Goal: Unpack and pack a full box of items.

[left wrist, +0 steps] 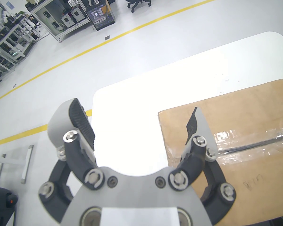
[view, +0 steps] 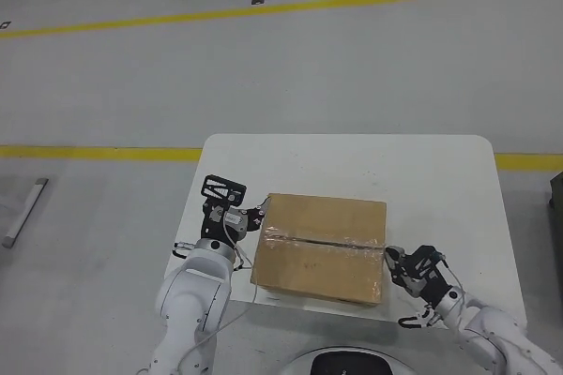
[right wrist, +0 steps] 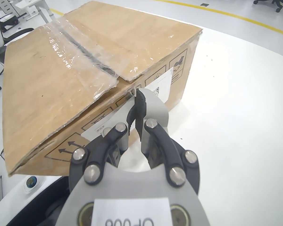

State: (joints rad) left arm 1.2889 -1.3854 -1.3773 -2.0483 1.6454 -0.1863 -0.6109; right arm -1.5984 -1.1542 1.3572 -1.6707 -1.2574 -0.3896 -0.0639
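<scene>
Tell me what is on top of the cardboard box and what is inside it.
Clear tape runs along the seam of the box, between its closed top flaps. The flaps cover the inside, so its contents cannot be seen.

left claw [left wrist: 135,109] spread wide above white desk [left wrist: 169,76] | one finger [left wrist: 198,123] over cardboard box [left wrist: 245,104] edge | flaps closed, clear tape [left wrist: 247,136] along seam

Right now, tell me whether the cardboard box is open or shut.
Shut: the cardboard box has both top flaps flat, meeting at a taped seam.
</scene>
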